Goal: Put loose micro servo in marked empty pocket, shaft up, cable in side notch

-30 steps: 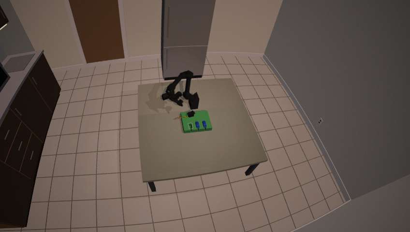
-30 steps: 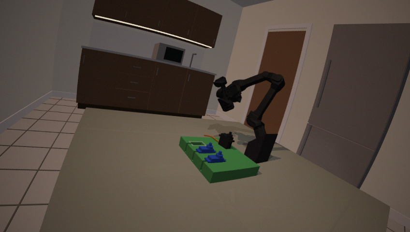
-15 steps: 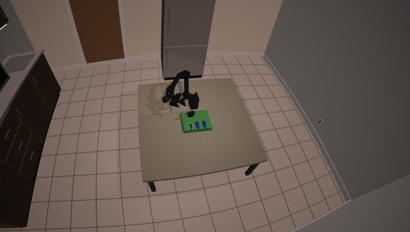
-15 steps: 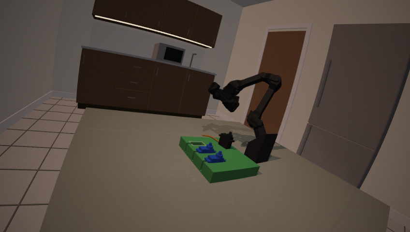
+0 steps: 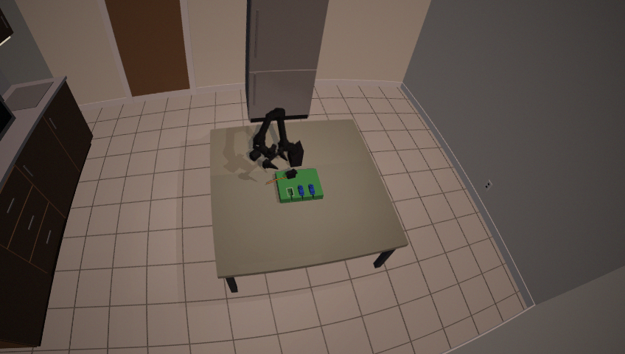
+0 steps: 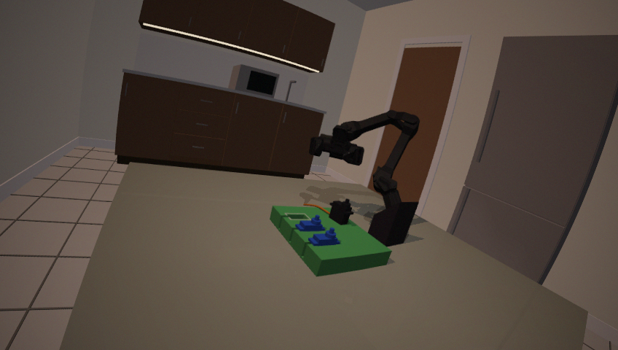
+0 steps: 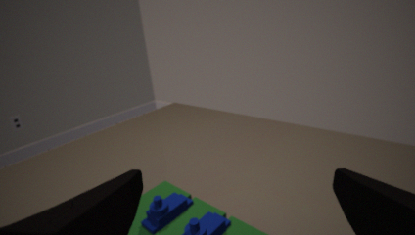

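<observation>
The loose black micro servo (image 5: pixel 291 174) (image 6: pixel 340 211) stands upright on the back left of the green deck (image 5: pixel 316 179) (image 6: pixel 347 253) (image 7: pixel 166 188). Its orange cable (image 5: pixel 271 181) (image 6: pixel 310 204) trails off the deck's edge onto the table. The empty pocket (image 5: pixel 290 191) (image 6: pixel 296 215), outlined in white, is at the deck's front left and holds nothing. Two blue servos (image 5: pixel 301 189) (image 5: pixel 311 189) (image 6: pixel 310 224) (image 6: pixel 324 238) (image 7: pixel 163 212) (image 7: pixel 206 226) sit in the pockets beside it. My gripper (image 5: pixel 273 160) (image 6: pixel 315 146) (image 7: pixel 237 179) is open and empty. It hangs well above the table, behind the deck and apart from the black servo.
The deck lies on a tan table (image 5: pixel 263 237) (image 6: pixel 194 259) (image 7: pixel 245 147). The arm's base (image 5: pixel 295 153) (image 6: pixel 392 225) stands right behind the deck. A fridge (image 5: pixel 282 57) is behind the table, and cabinets (image 6: pixel 208 125) line the wall.
</observation>
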Motion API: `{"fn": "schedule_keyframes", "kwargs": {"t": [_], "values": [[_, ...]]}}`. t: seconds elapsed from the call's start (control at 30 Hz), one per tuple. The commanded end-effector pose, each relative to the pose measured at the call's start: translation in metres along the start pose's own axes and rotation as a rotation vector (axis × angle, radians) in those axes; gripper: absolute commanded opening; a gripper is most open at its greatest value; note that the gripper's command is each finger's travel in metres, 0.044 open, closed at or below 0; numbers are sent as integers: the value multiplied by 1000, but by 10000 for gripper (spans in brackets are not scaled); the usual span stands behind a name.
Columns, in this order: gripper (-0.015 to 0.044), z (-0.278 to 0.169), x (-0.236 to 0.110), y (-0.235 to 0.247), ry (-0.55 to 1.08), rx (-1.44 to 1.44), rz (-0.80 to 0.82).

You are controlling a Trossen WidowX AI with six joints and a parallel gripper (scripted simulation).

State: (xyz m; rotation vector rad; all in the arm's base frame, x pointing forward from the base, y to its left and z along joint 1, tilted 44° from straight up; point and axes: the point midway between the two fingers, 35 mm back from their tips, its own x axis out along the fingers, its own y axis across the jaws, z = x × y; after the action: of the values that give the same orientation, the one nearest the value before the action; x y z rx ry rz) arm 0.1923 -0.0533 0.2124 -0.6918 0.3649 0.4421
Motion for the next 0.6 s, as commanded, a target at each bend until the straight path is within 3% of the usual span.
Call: {"fn": "schedule_keyframes", "kwargs": {"t": [0.0,0.57], "values": [[440,-6,6,5,38,129,51],[440,-27,27,31,280,633,205]]}}
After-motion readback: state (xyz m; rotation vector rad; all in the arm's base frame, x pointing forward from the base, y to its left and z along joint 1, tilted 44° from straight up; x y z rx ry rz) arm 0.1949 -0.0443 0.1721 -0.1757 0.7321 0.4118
